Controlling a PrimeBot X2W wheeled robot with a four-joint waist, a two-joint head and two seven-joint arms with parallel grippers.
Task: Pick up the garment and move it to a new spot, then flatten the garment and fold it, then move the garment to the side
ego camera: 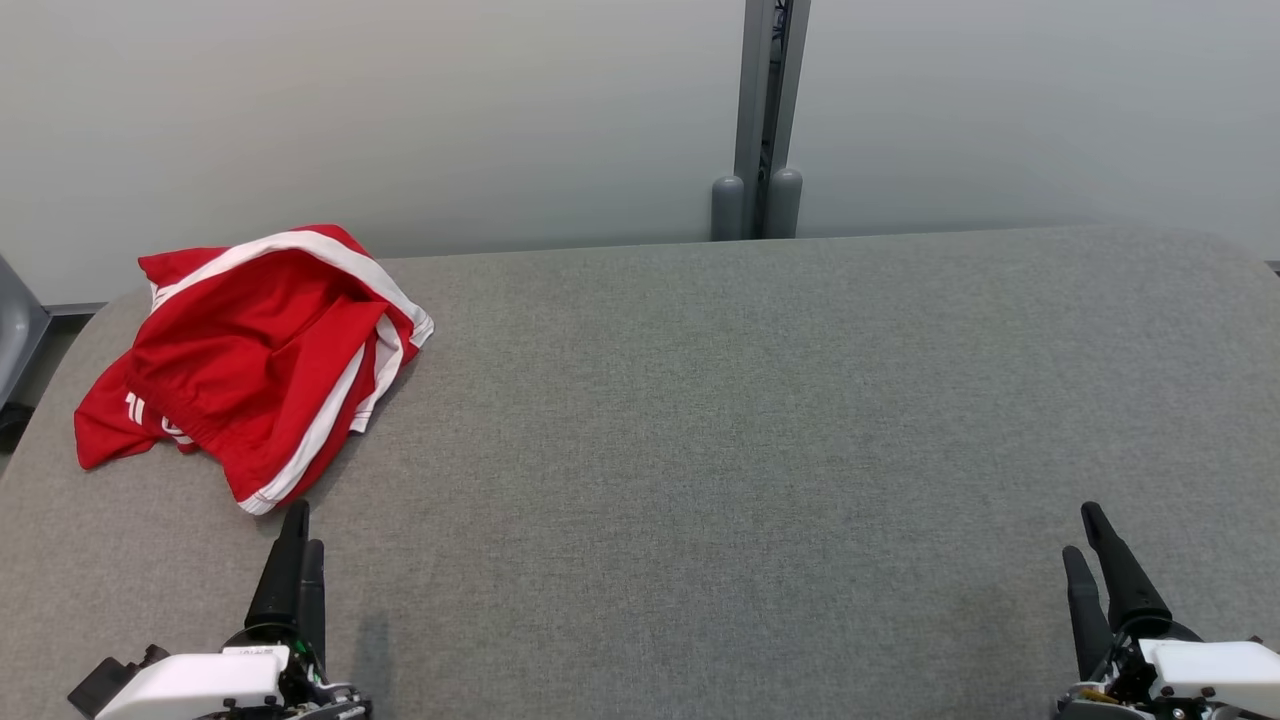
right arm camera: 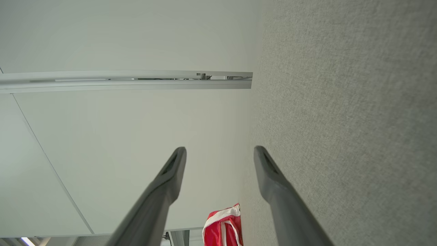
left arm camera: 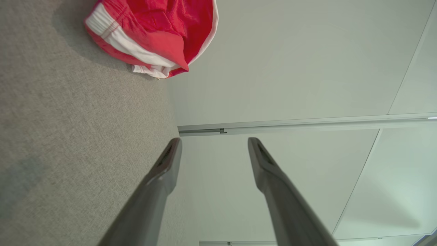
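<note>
The garment (ego camera: 255, 360) is a pair of red shorts with white side stripes, lying crumpled at the far left of the grey table (ego camera: 750, 430). It also appears at the top of the left wrist view as the garment (left arm camera: 153, 34) and small at the bottom of the right wrist view as the garment (right arm camera: 223, 227). My left gripper (ego camera: 303, 525) hovers at the near left, just in front of the shorts' nearest hem, open and empty (left arm camera: 213, 141). At the near right my right gripper (ego camera: 1085, 530) is open too, far from the cloth, nothing between its fingers (right arm camera: 220, 150).
A pale wall runs behind the table, with a grey vertical post (ego camera: 765, 120) at the back middle. The table's left corner is rounded, and a grey object (ego camera: 15, 330) stands beyond it. The grey fabric surface stretches wide between my two grippers.
</note>
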